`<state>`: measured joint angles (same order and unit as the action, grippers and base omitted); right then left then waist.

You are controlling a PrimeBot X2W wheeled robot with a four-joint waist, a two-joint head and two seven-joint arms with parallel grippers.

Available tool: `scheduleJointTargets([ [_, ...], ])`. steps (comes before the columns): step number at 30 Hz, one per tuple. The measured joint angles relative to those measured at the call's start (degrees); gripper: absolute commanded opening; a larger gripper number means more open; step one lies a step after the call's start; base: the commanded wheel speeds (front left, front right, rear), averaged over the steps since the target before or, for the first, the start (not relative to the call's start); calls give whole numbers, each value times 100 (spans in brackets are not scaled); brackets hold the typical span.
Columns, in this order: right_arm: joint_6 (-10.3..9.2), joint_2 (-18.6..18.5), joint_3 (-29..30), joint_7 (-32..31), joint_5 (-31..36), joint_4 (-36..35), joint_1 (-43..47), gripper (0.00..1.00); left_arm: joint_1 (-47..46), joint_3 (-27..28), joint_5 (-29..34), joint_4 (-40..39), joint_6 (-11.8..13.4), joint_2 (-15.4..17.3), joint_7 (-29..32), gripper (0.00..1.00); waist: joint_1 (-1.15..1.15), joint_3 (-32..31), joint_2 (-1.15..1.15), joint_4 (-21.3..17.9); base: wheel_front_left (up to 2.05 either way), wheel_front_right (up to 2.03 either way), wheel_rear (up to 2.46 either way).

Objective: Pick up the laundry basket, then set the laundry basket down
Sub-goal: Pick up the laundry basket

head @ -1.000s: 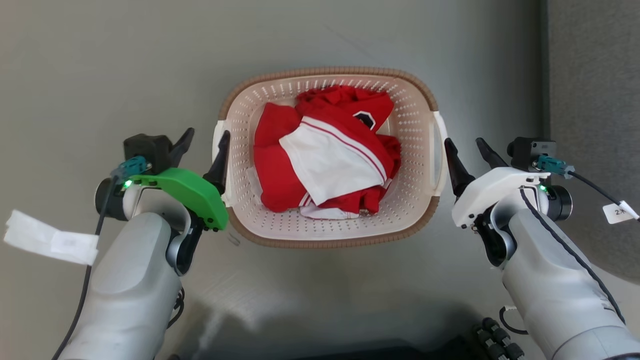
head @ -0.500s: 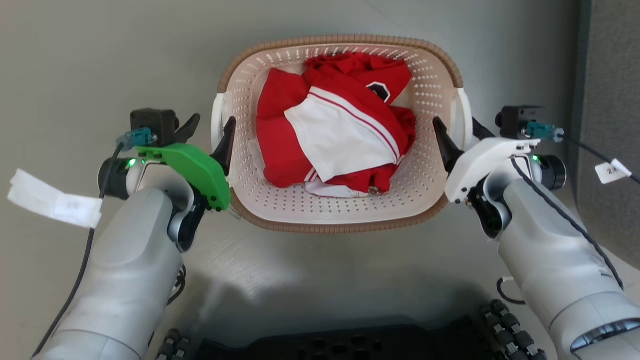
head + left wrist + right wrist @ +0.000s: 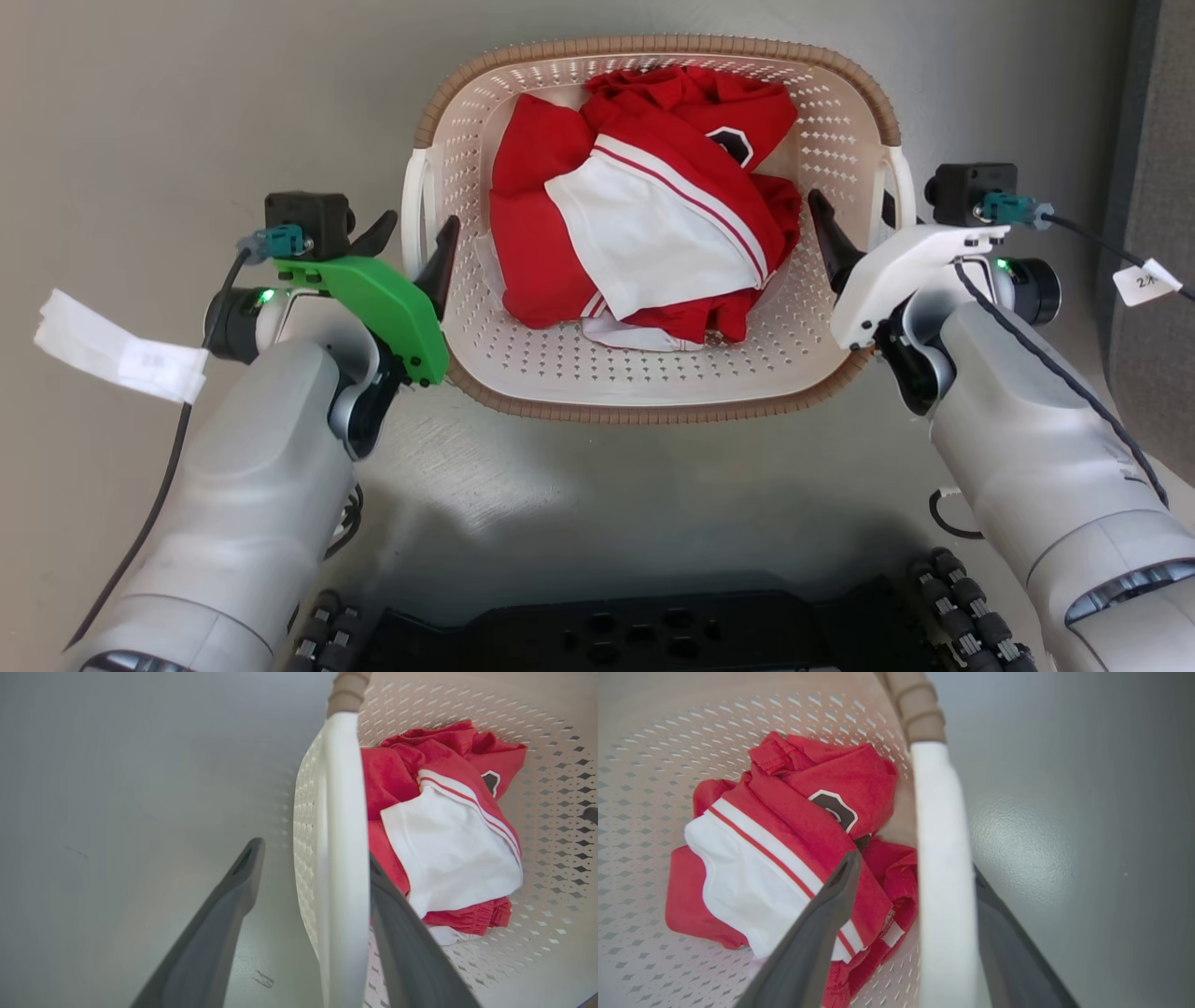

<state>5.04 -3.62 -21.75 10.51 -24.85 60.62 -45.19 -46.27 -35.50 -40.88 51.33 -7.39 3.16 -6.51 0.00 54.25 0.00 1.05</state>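
Between the two arms, straight ahead of the robot's black base (image 3: 635, 635), is the laundry basket (image 3: 653, 413). It is upright, long sides running left-right, with red and white clothes (image 3: 644, 224) bunched inside. It rests on the grey floor (image 3: 187, 112).

Both forearms reach forward and angle inward. The left forearm (image 3: 243, 504) ends in a green wrist cover (image 3: 373, 299). The left gripper (image 3: 420, 224) points mostly down, spread wide astride the left handle (image 3: 412, 205), one finger outside the basket and one inside. In the left wrist view the outer finger (image 3: 224, 905) stands clear of the handle (image 3: 343, 812) with floor showing between, and the inner finger (image 3: 402, 933) lies right against it. Not clamped.

The right forearm (image 3: 1036, 467) carries a white wrist cover (image 3: 896, 271). The right gripper (image 3: 859, 210) is spread the same way across the right handle (image 3: 901, 187). In the right wrist view the inner finger (image 3: 817, 933) hangs over the clothes, apart from the handle (image 3: 941, 835). The outer finger (image 3: 1008, 952) sits behind the handle, its tip hidden.

Hidden: the near-left corner of the rim sits under the green cover, and the basket's underside is unseen. The white tag (image 3: 121, 350) on the left cable is too blurred to read.

Room: open floor lies left of the basket and beyond it. A darker grey panel (image 3: 1167, 187) runs down the far right edge, near the right cable's tag (image 3: 1146, 280). A strip of floor separates the near rim from the base.
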Motion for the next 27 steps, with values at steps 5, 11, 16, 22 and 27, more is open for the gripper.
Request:
scheduleJointTargets([
  [5, 0, -2, -52, 26, -90, 123, -73, 0, -128, -175, -137, 13, -14, -35, -3, 0, 0, 24, 0, 20, 0, 0, 0],
  [11, 0, -18, -113, 91, -208, 190, -137, 0, -173, -349, -398, 38, 2, -13, 0, 0, 0, 11, 0, 32, 0, 0, 0],
  [16, 1, -14, -208, 140, -245, 230, -164, 0, -187, -489, -516, 109, 13, 4, 18, 0, 0, -24, 0, 34, 0, 0, 0],
  [22, 43, -13, -281, 182, -307, 315, -167, 0, -187, -634, -662, 171, 34, 18, 15, 0, 0, -119, 0, 38, 0, 0, 0],
  [27, 52, -11, -396, 207, -385, 369, -162, 0, -185, -748, -820, 225, 34, 42, 15, 0, 0, -276, 0, 40, 0, 0, 0],
])
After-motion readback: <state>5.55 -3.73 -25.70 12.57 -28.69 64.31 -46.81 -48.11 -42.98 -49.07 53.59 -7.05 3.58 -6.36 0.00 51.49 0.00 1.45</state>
